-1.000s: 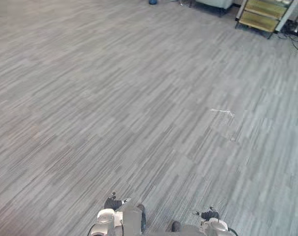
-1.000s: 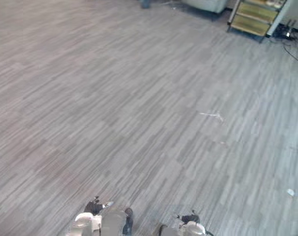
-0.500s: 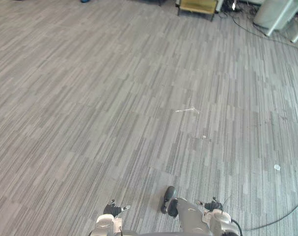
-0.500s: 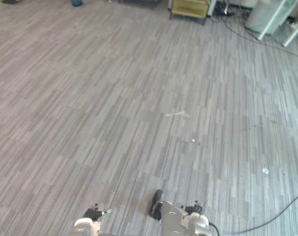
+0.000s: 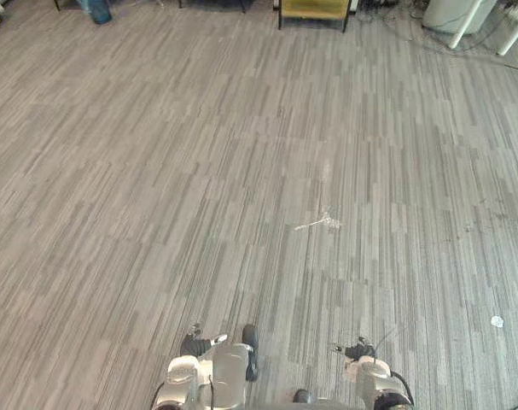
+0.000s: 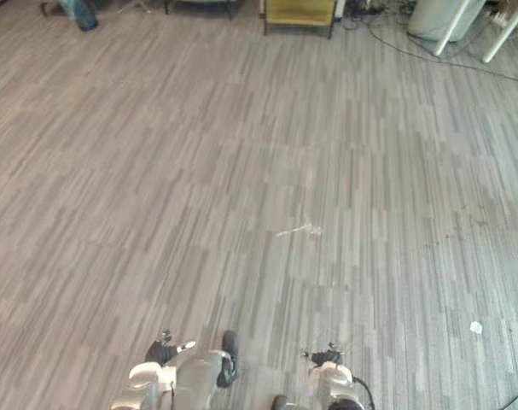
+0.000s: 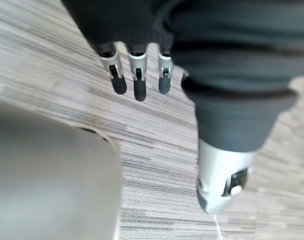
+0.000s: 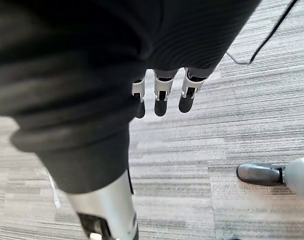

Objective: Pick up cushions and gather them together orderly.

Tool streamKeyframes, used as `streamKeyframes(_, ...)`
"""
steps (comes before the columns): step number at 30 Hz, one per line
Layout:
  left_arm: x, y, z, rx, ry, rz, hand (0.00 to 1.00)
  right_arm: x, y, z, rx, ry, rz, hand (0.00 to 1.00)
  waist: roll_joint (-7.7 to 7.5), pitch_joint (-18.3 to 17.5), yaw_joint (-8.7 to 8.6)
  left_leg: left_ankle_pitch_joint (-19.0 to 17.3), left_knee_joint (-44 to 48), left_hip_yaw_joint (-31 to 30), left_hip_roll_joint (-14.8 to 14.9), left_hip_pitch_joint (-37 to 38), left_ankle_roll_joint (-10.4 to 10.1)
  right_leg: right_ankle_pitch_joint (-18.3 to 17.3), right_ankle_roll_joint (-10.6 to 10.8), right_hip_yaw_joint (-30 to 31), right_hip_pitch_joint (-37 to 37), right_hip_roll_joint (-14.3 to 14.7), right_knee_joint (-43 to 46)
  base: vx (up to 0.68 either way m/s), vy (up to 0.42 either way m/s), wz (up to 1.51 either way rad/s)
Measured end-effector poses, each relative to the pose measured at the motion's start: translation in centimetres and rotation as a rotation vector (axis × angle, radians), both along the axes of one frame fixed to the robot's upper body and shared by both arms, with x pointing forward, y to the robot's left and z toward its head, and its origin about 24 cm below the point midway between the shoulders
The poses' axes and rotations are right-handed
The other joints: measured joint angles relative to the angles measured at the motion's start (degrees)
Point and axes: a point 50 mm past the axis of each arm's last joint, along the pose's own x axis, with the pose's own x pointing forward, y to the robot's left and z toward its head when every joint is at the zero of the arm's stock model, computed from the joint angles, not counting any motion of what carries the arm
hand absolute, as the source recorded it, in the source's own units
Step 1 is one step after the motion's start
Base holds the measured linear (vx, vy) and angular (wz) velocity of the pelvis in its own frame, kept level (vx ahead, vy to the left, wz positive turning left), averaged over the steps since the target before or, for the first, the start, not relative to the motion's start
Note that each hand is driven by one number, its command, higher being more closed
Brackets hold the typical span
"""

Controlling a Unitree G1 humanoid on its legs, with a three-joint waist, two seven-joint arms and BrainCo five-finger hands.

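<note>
1. Left hand (image 5: 194, 346). Nearest item, at the lower edge of the eye views, hanging low at the robot's side. Fingers (image 7: 137, 82) straight and slack, pointing down at the floor (image 5: 156, 188), spread a little apart and well clear of the carpet. They hold and touch nothing.

2. Right hand (image 5: 359, 350). Somewhat lower, on the other side. Its fingers, seen in the right wrist view, are likewise extended and relaxed over bare carpet, empty, in contact with nothing.

3. Posture, judged. Both hands carried loose and unloaded suits walking and searching more than grasping. Free fingers are ready for the first pickup.

4. Cushions. In neither hand. Where they lie cannot be told from here, so the gathering looks not yet begun.

5. Floor. Grey striped carpet tiles running from the robot outward.

6. White streak (image 5: 318, 224). Thin pale mark on the carpet, ahead of the hands and slightly right of centre.

7. White scrap (image 5: 497, 321). Small fleck on the carpet, off to the right, well apart from the streak.

8. Yellow low shelf (image 5: 312, 8). At the far edge, centre.

9. Blue object (image 5: 96, 10). Far left; kind unclear.

10. White legs (image 5: 463, 21). Slanted supports at far right, with dark cables on the carpet near them.
</note>
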Motion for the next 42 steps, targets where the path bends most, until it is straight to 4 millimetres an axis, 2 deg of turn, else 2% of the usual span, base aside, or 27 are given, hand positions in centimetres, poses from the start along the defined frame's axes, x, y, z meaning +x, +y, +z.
streamKeyframes(1, -0.1, 0.0, -0.1, 0.002, 0.005, -0.003, 0.00, -0.1, 0.0, 0.0, 0.000, 0.002, 0.000, 0.00, -0.01, -0.02, 0.02, -0.63, 0.25, -0.01, 0.04, 0.88, 0.34, 0.23, 0.70, 0.06, -0.99, -0.12, 3.63, 0.60, 0.182, -0.26)
streamKeyframes(2, -0.6, 0.4, -0.3, 0.013, 0.036, -0.018, 0.00, -0.6, -0.1, -0.2, -0.002, 0.013, 0.005, 0.00, 0.24, -0.25, -0.59, -4.00, -2.81, -1.46, -0.33, 7.34, 0.68, 4.00, 6.98, -1.11, -7.06, -2.06, 21.52, 0.38, 0.121, -0.17)
streamKeyframes(4, -1.1, 0.5, -0.6, 0.025, 0.065, -0.046, 0.00, -1.0, -0.1, -0.4, -0.002, 0.026, 0.012, 0.00, -0.02, -0.07, -1.46, -7.40, -7.12, -3.14, -1.38, 12.77, -1.30, 1.19, 6.19, -2.45, -12.97, -5.06, 35.90, 0.52, 0.061, 0.05)
streamKeyframes(5, -1.2, 0.9, -0.7, 0.043, 0.085, -0.064, 0.00, -1.5, -0.2, -0.5, -0.002, 0.038, 0.013, 0.00, -1.36, -0.14, -1.87, -7.71, -10.04, -3.56, -2.88, 17.37, -0.85, -2.71, 2.96, -4.37, -16.97, -7.61, 40.25, 0.53, 0.011, 0.22)
streamKeyframes(7, -1.0, 0.7, -0.7, 0.046, 0.086, -0.081, 0.00, -2.2, -0.7, -0.6, -0.006, 0.044, -0.006, 0.00, -0.03, 0.56, -2.82, -7.77, -13.92, -4.63, -2.06, 23.12, -0.74, -6.27, -0.51, -8.74, -20.34, -7.51, 35.47, 0.55, -0.050, 0.29)
streamKeyframes(9, -0.8, 0.8, -0.6, 0.049, 0.081, -0.082, 0.00, -1.0, -1.0, -0.1, -0.024, 0.008, 0.016, 0.00, 0.91, 1.08, -4.10, -7.77, -15.65, -5.43, -0.35, 26.09, -0.75, -5.99, -0.93, -10.46, -23.93, -4.93, 25.19, 0.54, -0.098, 0.39)
streamKeyframes(10, -0.7, 0.7, -0.6, 0.049, 0.078, -0.086, 0.00, -0.6, -1.1, 0.2, -0.028, -0.010, 0.019, 0.00, 1.19, 1.10, -4.92, -7.77, -16.31, -6.93, 0.48, 27.14, -0.75, -2.20, 0.14, -9.54, -26.51, -3.29, 13.81, 0.49, -0.165, 0.72)
streamKeyframes(11, -0.4, 0.7, -0.5, 0.055, 0.070, -0.099, 0.00, -0.8, -1.1, 0.1, -0.027, -0.005, 0.017, 0.00, -0.29, 0.73, -5.24, -7.84, -17.65, -7.95, 0.07, 29.10, -0.88, 4.87, 1.31, -7.21, -27.22, -2.81, 1.23, 0.51, -0.191, 0.89)
streamKeyframes(13, -0.8, 0.9, -0.6, 0.065, 0.080, -0.107, 0.00, -1.3, -1.1, -0.1, -0.025, 0.009, 0.013, 0.00, -1.95, 0.34, -5.35, -9.80, -17.86, -9.13, -0.81, 31.82, -3.89, 12.36, 1.87, -3.80, -27.60, -3.56, -2.37, 0.43, -0.204, 0.65)
streamKeyframes(14, -1.3, -0.1, -1.0, 0.041, 0.098, -0.109, 0.00, -1.5, -2.0, 0.0, -0.043, 0.014, 0.003, 0.00, 0.08, -0.47, -5.88, -11.39, -17.32, -11.23, 1.50, 33.54, -4.82, 15.19, -2.21, -3.28, -27.82, -2.04, 1.88, 0.67, -0.308, 0.44)
streamKeyframes(15, -2.0, -0.8, -1.3, 0.019, 0.122, -0.108, 0.00, -1.5, -2.3, 0.0, -0.042, 0.012, -0.007, 0.00, 2.31, -1.69, -5.44, -11.43, -11.71, -12.52, 3.83, 31.20, -4.85, 11.34, -2.91, -4.75, -27.83, -0.49, 4.53, 0.57, -0.248, 0.33)
streamKeyframes(16, -2.2, -0.9, -1.4, 0.015, 0.125, -0.106, 0.00, -1.5, -2.3, 0.0, -0.041, 0.010, -0.012, 0.00, 2.73, -1.84, -5.42, -11.37, -9.33, -12.96, 4.34, 30.30, -4.90, 10.53, -3.06, -5.15, -27.53, -0.08, 4.80, 0.66, -0.300, 0.20)
streamKeyframes(17, -2.2, -1.2, -1.4, 0.001, 0.125, -0.095, 0.00, -1.4, -2.3, 0.1, -0.039, 0.005, -0.021, 0.00, 4.02, -1.49, -5.47, -9.50, 2.32, -14.64, 6.15, 26.08, -7.64, 8.21, -4.35, -6.67, -25.21, 1.45, 5.11, 0.55, -0.252, 0.18)
streamKeyframes(18, -2.2, -1.4, -1.4, -0.018, 0.121, -0.067, 0.00, -1.3, -1.9, 0.1, -0.031, 0.004, -0.014, 0.00, 4.83, -1.05, -5.40, -2.66, 16.15, -15.19, 7.74, 20.27, -9.47, 6.03, -5.39, -7.40, -21.64, 2.93, 4.14, 0.65, -0.278, 0.19)
streamKeyframes(19, -2.2, -1.4, -1.4, -0.021, 0.116, -0.060, 0.00, -1.2, -1.8, 0.0, -0.028, 0.003, -0.009, 0.00, 4.92, -0.75, -5.26, 0.53, 20.45, -15.14, 8.51, 18.30, -9.64, 5.39, -5.73, -7.31, -20.10, 3.40, 3.51, 0.54, -0.154, 0.17)
streamKeyframes(20, -1.8, -1.4, -1.2, -0.024, 0.098, -0.064, 0.00, -1.2, -1.4, 0.0, -0.020, 0.002, -0.009, 0.00, 5.10, -0.15, -4.62, -1.58, 31.23, -13.05, 10.41, 13.42, -8.73, 4.08, -6.84, -7.44, -15.33, 4.69, 1.31, 0.43, -0.088, 0.08)
streamKeyframes(22, -0.8, -1.1, -0.6, -0.011, 0.043, -0.069, 0.00, -1.1, -0.9, -0.1, 0.003, -0.003, -0.025, 0.00, 3.74, 0.31, -3.65, -7.19, 35.83, -8.23, 10.59, 5.45, -7.13, 3.44, -6.41, -7.37, -7.74, 4.89, -3.71, 0.50, -0.113, 0.00)
streamKeyframes(25, -0.3, -1.2, -0.3, -0.012, 0.020, -0.078, 0.00, -0.3, -0.9, 0.2, 0.004, -0.023, -0.035, 0.00, 3.43, 0.16, -2.65, -10.37, 21.82, -3.65, 8.05, -0.86, -5.72, 3.36, -5.54, -6.05, -3.27, 4.32, -7.31, 0.52, -0.007, -0.27)
streamKeyframes(26, -0.1, -1.3, -0.2, -0.013, 0.013, -0.081, 0.00, 0.0, -0.9, 0.3, -0.003, -0.027, -0.041, 0.00, 3.25, 0.29, -2.11, -9.50, 10.18, -3.19, 5.11, -2.04, -5.64, 2.46, -4.10, -5.13, -1.66, 2.99, -8.30, 0.49, 0.137, -0.41)
streamKeyframes(27, -0.1, -1.4, -0.2, -0.015, 0.016, -0.083, 0.00, -0.2, -1.1, 0.2, -0.010, -0.022, -0.045, 0.00, 3.46, 0.10, -1.60, -3.19, -4.79, -4.09, 2.36, -1.14, -6.53, 0.94, -2.16, -4.48, 0.15, 1.89, -8.88, 0.49, 0.153, -0.35)
streamKeyframes(29, -0.4, -1.4, -0.4, -0.011, 0.027, -0.088, 0.00, -0.9, -0.7, -0.2, 0.000, 0.009, -0.037, 0.00, 2.30, -0.52, -0.90, 4.69, -9.91, -3.60, -0.55, 1.89, -4.76, -0.13, -0.58, -2.49, 2.87, 0.06, -10.30, 0.58, 0.168, -0.14)
streamKeyframes(32, -0.1, -0.6, -0.2, 0.009, 0.023, -0.098, 0.00, -1.4, -0.3, -0.5, 0.015, 0.031, -0.033, 0.00, 0.06, -0.84, -1.16, 0.47, -4.87, -3.44, -2.31, 1.05, -1.34, 0.21, -0.04, -1.94, 4.15, -2.25, -9.55, 0.52, 0.126, 0.16)
streamKeyframes(34, -0.2, -0.5, -0.2, 0.010, 0.027, -0.097, 0.00, -1.0, -0.7, -0.2, 0.003, 0.016, -0.031, 0.00, -0.16, -0.97, -0.86, -4.41, -3.43, -2.71, -1.88, 4.14, -0.97, -0.69, 1.61, 0.56, 0.01, -3.13, 4.50, 0.47, 0.140, -0.21)
streamKeyframes(36, -0.4, -0.3, -0.4, 0.013, 0.042, -0.098, 0.00, -1.0, -0.6, -0.3, -0.001, 0.018, -0.015, 0.00, -0.58, -0.93, -0.98, -5.97, -5.99, -1.96, -2.07, 8.21, -0.95, 0.74, 6.33, 1.36, -5.92, -5.14, 19.09, 0.43, 0.122, -0.30)
streamKeyframes(37, -0.9, 0.0, -0.6, 0.016, 0.067, -0.094, 0.00, -1.4, -0.4, -0.5, 0.007, 0.035, -0.001, 0.00, -1.11, -0.85, -1.29, -7.03, -9.02, -1.64, -3.08, 14.21, -1.05, -0.41, 7.07, 0.46, -12.26, -7.68, 34.71, 0.41, 0.072, -0.17)
streamKeyframes(39, -1.4, 0.5, -0.8, 0.029, 0.089, -0.102, 0.00, -2.4, -0.4, -0.8, 0.010, 0.059, 0.001, 0.00, -1.01, -0.88, -2.12, -7.30, -12.46, -1.40, -3.27, 20.04, -1.09, -3.48, 4.27, -2.73, -15.29, -8.50, 37.87, 0.42, 0.036, 0.01)
streamKeyframes(42, -1.4, 1.0, -0.8, 0.049, 0.092, -0.101, 0.00, -2.0, -0.5, -0.6, 0.006, 0.047, 0.009, 0.00, -0.67, -0.75, -3.18, -7.29, -15.76, -1.64, -2.02, 24.62, -1.12, -5.29, 0.84, -8.28, -21.81, -6.86, 27.06, 0.38, -0.037, 0.10)
